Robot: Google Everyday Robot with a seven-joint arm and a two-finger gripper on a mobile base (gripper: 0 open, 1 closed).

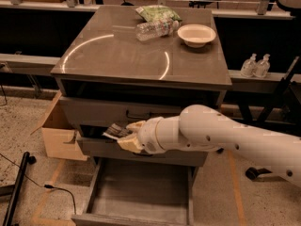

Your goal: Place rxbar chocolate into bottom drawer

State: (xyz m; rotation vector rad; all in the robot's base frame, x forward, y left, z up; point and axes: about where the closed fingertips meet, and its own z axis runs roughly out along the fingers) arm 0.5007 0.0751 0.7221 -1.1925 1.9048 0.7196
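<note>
The fingers (133, 125) are clamped on the bar (114, 131) — its dark wrapper juts out to the left of the gripper (125, 134). The gripper hangs in front of the middle drawer (101, 147), above the open bottom drawer (141, 192). By my reading the pick is done — lowering and release are left, since the bar is not yet inside. The bottle (155, 29) and bowl (196, 34) sit on the tabletop (117, 58), close together.

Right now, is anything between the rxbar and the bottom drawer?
Nothing visible blocks the open bottom drawer. The hand holds the rxbar chocolate level with the partly open middle drawer, whose front sits just below it and may need clearing.
</note>
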